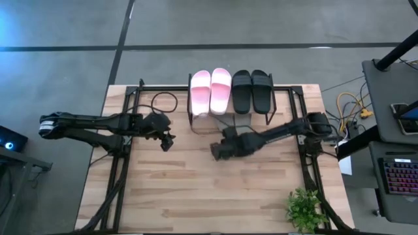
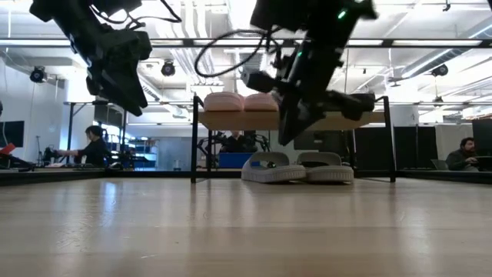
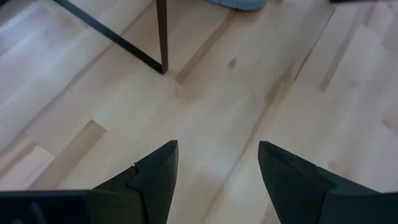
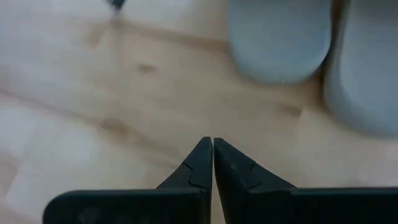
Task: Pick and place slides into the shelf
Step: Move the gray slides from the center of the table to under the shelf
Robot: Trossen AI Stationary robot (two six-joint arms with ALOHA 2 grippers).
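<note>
The shelf (image 1: 287, 98) stands at the table's far edge. The pale pink pair (image 1: 210, 91) and the black pair (image 1: 252, 91) lie side by side on its top board. The grey-green pair (image 2: 298, 168) rests on the tabletop under the board and also shows in the right wrist view (image 4: 280, 37). My left gripper (image 1: 168, 142) hovers open over bare wood left of the shelf, near a black shelf leg (image 3: 163, 37). My right gripper (image 1: 215, 151) is shut and empty, above the table just in front of the shelf, with the grey-green slides ahead of its fingertips (image 4: 212, 146).
A small potted plant (image 1: 304, 209) stands at the table's near right corner. A black cable loop (image 1: 164, 101) lies left of the shelf. Bare wood spreads across the near half of the table (image 1: 196, 196). People sit in the room behind (image 2: 92, 146).
</note>
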